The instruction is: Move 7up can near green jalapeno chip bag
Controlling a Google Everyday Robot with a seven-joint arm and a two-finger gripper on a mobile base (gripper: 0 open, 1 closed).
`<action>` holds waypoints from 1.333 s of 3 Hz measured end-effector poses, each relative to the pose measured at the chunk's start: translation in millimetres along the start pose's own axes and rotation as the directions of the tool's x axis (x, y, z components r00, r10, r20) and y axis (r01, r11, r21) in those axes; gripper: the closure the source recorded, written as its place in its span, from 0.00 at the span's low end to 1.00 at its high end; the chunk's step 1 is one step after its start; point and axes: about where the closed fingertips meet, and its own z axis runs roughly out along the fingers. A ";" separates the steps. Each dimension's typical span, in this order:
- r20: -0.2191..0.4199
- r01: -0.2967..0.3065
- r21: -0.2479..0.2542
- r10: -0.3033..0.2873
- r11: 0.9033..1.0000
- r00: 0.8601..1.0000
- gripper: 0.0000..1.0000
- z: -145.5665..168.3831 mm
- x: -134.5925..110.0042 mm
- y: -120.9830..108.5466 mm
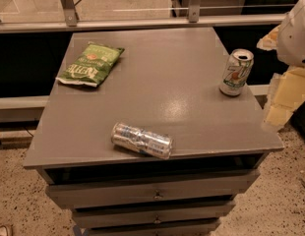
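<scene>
A grey cabinet [182, 68] with drawers [152, 193] stands on speckled floor [19, 200] in my view, a metal rail [142, 23] running behind it. Soft light glazes its top. The gripper [283, 100] hangs just off its right edge.

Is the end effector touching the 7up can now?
Apart. The camera view shows a plain gap between the 7up can and the end effector, which is right of the table.

White rounded arm housing [297, 33]; pale yellow blocky end effector [281, 102], apparently, at right edge.
</scene>
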 end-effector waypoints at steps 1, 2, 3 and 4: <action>0.000 0.000 0.000 0.000 1.000 1.000 0.00 0.0 0.0 0.0; 0.035 -0.059 0.065 0.057 0.996 0.998 0.00 11.1 25.0 -25.2; 0.086 -0.121 0.150 0.109 0.981 0.990 0.00 26.1 48.5 -58.0; 0.182 -0.215 0.185 0.181 0.959 0.966 0.00 48.4 71.1 -85.7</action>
